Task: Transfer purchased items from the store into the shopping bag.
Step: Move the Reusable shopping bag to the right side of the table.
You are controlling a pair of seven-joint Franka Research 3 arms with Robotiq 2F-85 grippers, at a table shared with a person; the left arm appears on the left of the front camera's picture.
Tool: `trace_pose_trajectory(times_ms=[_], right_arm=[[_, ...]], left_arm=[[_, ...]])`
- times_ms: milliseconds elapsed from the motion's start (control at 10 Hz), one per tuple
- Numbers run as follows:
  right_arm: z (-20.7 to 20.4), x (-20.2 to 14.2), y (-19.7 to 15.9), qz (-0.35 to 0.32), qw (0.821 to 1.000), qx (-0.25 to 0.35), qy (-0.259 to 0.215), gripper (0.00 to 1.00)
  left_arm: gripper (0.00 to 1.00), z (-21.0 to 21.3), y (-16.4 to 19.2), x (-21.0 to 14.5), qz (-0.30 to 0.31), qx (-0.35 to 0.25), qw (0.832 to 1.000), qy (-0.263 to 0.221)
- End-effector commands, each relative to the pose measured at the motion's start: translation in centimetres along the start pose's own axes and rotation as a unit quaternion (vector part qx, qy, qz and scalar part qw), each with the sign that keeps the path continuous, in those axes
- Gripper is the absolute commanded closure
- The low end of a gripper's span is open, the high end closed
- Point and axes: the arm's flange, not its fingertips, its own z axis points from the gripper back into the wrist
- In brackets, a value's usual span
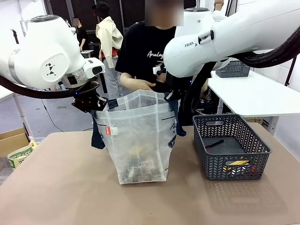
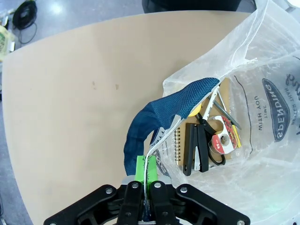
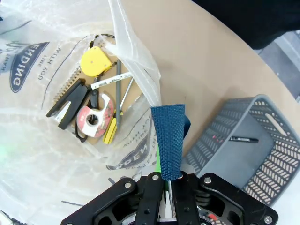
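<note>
Crinkly translucent plastic shopping bag (image 1: 140,131), woven cloth handles (image 2: 159,110), matt basket (image 1: 211,159)

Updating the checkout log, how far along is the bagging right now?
Done: a yellow tape measure, a tape roll and other goods lie inside the shopping bag. In hand: the left gripper and right gripper are shut on its rim, holding it open. Left: a black pen and a yellow piece lie in the basket.

Shopping bag (image 2: 276,117) logo: "SPENDING" (upside down); right arm (image 1: 225,42): "FRAN".
</note>
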Motion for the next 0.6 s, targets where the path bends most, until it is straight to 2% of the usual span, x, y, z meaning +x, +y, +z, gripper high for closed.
trace_pose_trajectory(times_ms=[0, 500], right_arm=[[0.02, -0.05, -0.10, -0.003, 1.000, 0.000, 0.001, 1.00], [0.02, -0.05, -0.10, -0.003, 1.000, 0.000, 0.001, 1.00]], left_arm=[[1.00, 0.31, 0.15, -0.27, 0.009, 0.002, 1.000, 0.000], [1.00, 0.31, 0.15, -0.27, 0.009, 0.002, 1.000, 0.000]])
